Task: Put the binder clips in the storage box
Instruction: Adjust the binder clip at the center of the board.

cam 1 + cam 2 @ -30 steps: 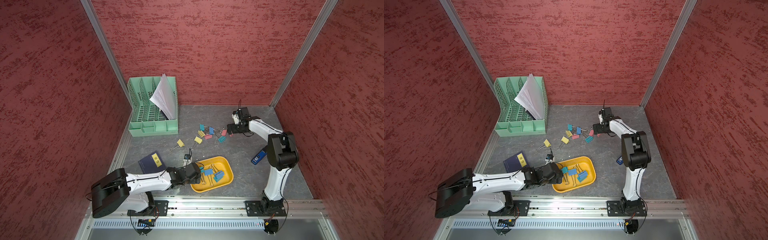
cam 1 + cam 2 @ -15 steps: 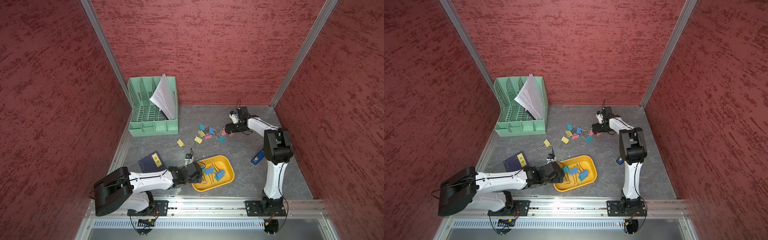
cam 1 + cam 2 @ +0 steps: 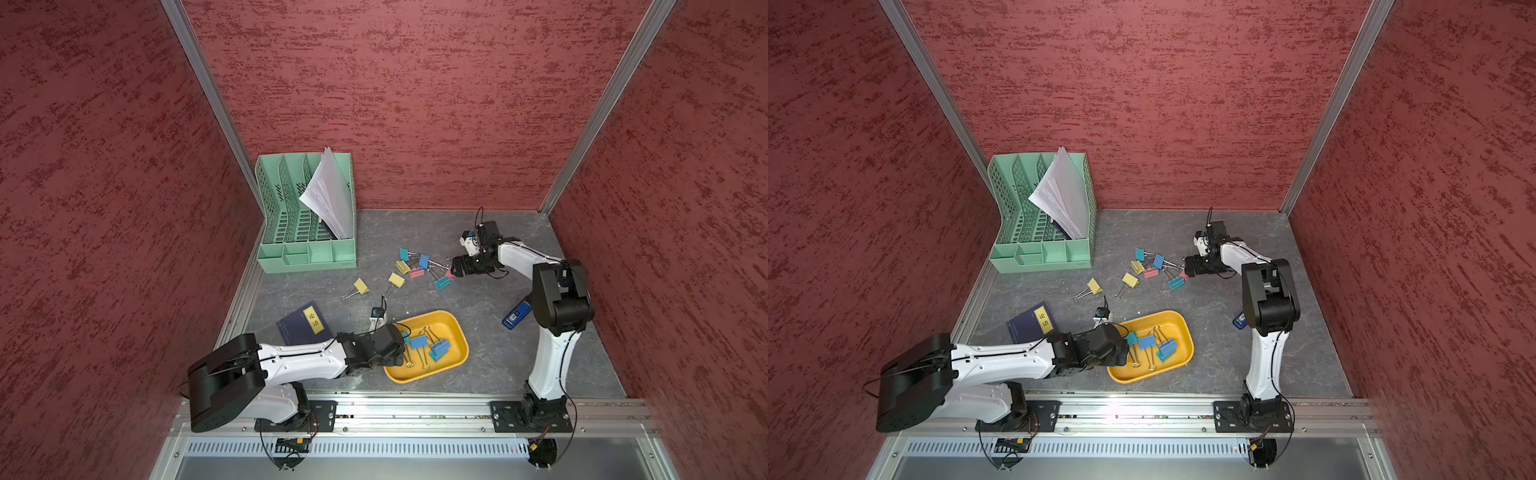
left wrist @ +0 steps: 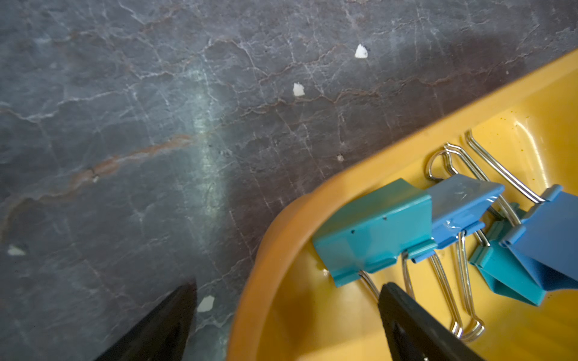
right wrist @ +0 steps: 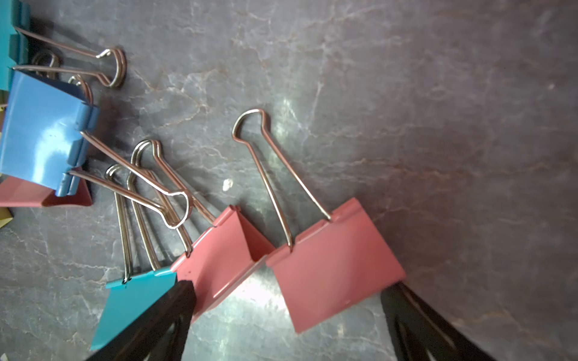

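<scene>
At the storage box (image 4: 275,237) rim, left pincer (image 4: 287,286) spread wide, right pincer (image 5: 291,286) wide over pink binder clips (image 5: 334,265)

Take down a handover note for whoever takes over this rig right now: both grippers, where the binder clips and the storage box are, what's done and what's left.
Left gripper: open and empty, straddling the rim of the storage box, with one finger inside.
Right gripper: open and empty, low over two pink clips at the edge of the loose cluster.
Done: four boxed clips, blue and teal.
Left: about nine loose clips on the table, including two yellow clips lying apart, nearer the box.
</scene>
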`<state>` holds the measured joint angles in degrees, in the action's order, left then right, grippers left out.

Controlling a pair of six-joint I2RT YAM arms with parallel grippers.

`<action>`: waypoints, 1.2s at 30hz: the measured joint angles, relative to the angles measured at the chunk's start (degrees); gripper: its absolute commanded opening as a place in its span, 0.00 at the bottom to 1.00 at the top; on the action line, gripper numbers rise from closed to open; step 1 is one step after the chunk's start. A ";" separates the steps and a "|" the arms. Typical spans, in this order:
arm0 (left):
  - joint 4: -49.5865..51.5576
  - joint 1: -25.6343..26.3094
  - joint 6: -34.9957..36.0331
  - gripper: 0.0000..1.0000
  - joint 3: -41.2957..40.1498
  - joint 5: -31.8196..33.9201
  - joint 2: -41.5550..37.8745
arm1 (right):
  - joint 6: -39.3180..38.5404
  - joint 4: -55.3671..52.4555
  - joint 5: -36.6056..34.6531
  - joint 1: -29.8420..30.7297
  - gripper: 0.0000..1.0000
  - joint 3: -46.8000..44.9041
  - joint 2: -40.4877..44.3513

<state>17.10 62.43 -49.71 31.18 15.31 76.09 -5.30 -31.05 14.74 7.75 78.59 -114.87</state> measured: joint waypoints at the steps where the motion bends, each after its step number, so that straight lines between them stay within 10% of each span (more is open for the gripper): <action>1: 0.00 0.00 0.00 0.96 0.00 0.00 0.00 | 0.22 0.07 0.00 0.09 0.98 -0.63 0.37; 25: 0.00 0.00 0.00 0.96 0.00 -0.02 -0.02 | 2.49 0.28 -4.76 0.46 0.96 1.31 2.54; 27: 0.02 0.00 0.00 0.96 0.02 0.00 -0.02 | 3.41 0.00 -4.94 -0.09 0.86 3.48 2.03; 31: 0.04 0.00 0.00 0.96 0.04 0.00 0.00 | 5.92 -2.03 -4.42 -1.29 0.22 12.72 -2.89; 36: 0.55 0.00 0.00 0.96 0.44 -0.02 0.39 | 9.03 -4.55 -4.02 -2.51 0.21 21.99 -10.99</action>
<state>17.65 62.43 -49.71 31.62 15.29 76.49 3.73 -35.59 10.72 5.23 100.57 -125.86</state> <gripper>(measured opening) 0.962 0.217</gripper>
